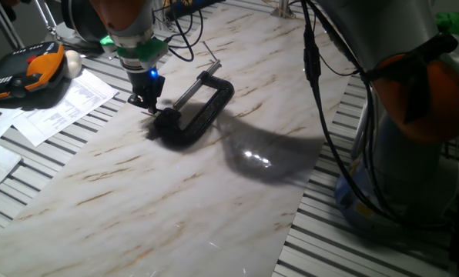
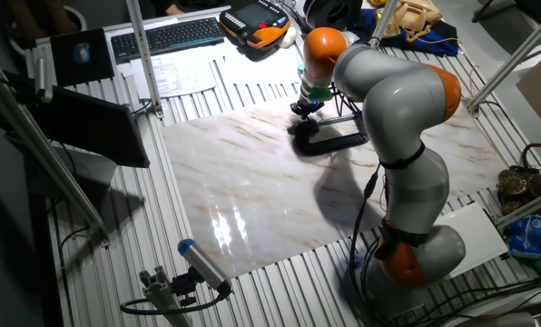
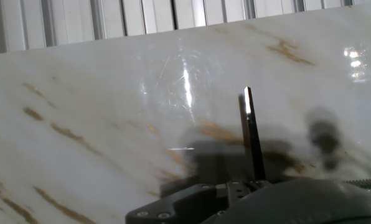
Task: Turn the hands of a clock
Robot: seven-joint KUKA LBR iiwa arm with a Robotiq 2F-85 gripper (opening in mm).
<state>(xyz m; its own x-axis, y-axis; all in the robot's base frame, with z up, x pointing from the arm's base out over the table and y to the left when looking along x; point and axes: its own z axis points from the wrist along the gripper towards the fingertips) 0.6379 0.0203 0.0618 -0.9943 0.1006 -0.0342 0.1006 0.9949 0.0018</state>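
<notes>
In one fixed view, a black C-shaped clamp lay flat on a marbled white slab [image 1: 160, 200] covering the desk [image 1: 345, 238]. Its silver screw rod [image 1: 192, 87] pointed toward the far edge. The gripper [image 1: 148, 104] stood just above the clamp's rounded near end, under a green-ringed wrist with a blue light. Its fingers were shut. Papers [image 1: 64, 108] and an orange-and-black handset [image 1: 25, 73] lay to the left.

In the other fixed view, the grey and orange arm [image 2: 393, 100] bent over the clamp at the slab's far side. A keyboard [image 2: 166, 36] sat beyond.

In the hand view, a thin dark metal rod rose upright beside the clamp's rounded black body at the bottom edge.
</notes>
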